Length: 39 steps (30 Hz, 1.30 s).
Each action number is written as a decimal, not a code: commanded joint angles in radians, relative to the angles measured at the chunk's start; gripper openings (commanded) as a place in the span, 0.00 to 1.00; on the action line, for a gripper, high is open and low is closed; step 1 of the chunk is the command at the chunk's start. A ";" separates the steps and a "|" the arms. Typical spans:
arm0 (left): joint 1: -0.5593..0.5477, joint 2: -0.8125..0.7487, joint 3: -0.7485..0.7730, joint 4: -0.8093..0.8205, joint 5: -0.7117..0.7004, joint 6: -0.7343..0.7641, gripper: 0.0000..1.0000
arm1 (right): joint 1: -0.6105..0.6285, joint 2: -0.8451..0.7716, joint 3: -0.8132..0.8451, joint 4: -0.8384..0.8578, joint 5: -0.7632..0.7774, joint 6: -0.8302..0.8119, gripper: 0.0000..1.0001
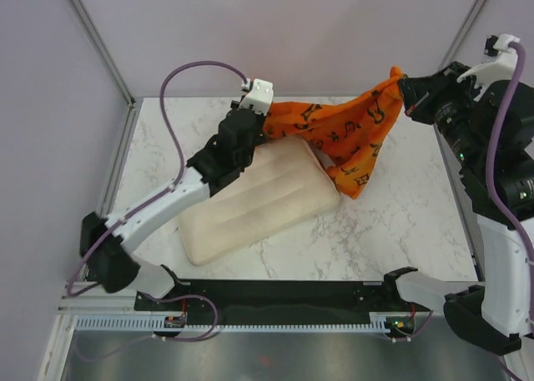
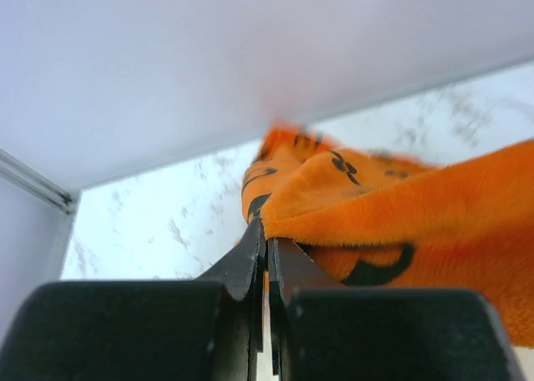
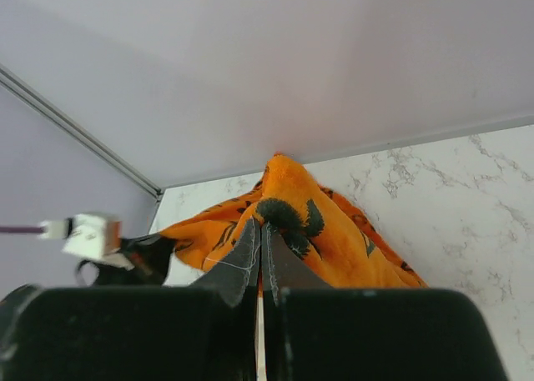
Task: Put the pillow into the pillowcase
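Left fingers and right fingers each pinch shut on the pillowcase, hung across the upper centre above the pillow (flat on the desk), so the thin plush may slip free or both layers be clamped, leaving no mouth.

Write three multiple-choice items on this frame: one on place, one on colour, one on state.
1. Where is the pillow?
A. lying on the table
B. lifted in the air
C. on the floor

2. What colour is the pillowcase?
A. blue
B. orange with black motifs
C. plain green

3. How are the left tool and right tool?
A. both open
B. only one shut
C. both shut on the pillowcase

Answers:
1 A: the top view shows it flat on the marble.
2 B: every view shows orange plush with black prints.
3 C: each wrist view shows jaws closed on the fabric, which hangs stretched between the two arms.
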 commanded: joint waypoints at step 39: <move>0.208 -0.233 0.034 -0.486 0.863 -0.502 0.10 | -0.225 0.106 -0.354 0.071 0.366 -0.026 0.37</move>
